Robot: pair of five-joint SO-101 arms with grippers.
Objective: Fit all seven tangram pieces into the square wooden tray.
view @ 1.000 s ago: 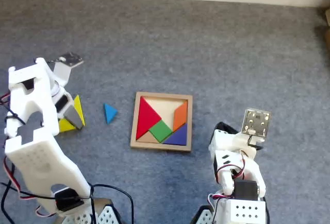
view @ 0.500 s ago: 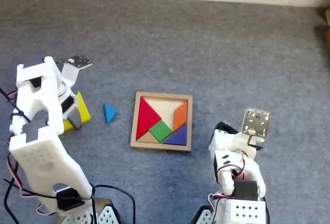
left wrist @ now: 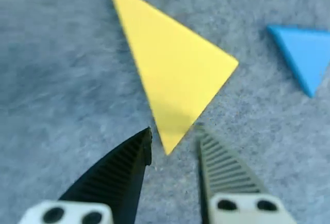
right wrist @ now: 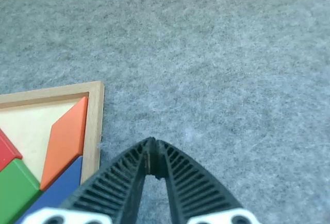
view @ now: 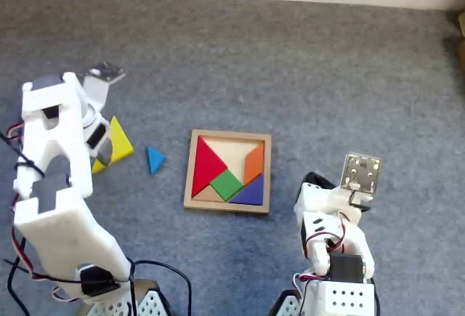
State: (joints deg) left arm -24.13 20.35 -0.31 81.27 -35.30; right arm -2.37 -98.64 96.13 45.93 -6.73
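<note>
The square wooden tray (view: pixel 267 174) lies mid-table and holds red, green, orange and blue pieces; its upper middle is bare wood. A large yellow triangle (view: pixel 117 142) lies flat on the carpet at the left, with a small blue triangle (view: pixel 154 159) between it and the tray. My left gripper (left wrist: pixel 174 140) is open just above the carpet, its fingertips either side of one corner of the yellow triangle (left wrist: pixel 172 72). The blue triangle (left wrist: pixel 305 54) lies off to one side. My right gripper (right wrist: pixel 153 158) is shut on nothing, hovering over carpet beside the tray's corner (right wrist: pixel 97 121).
Grey carpet covers the whole table. The left arm's white body (view: pixel 54 185) stands over the left side. The right arm (view: pixel 334 229) sits folded near the front, right of the tray.
The left arm has swung towards the back of the table, and the yellow triangle has turned and shifted slightly right on the carpet. The right arm has kept still.
</note>
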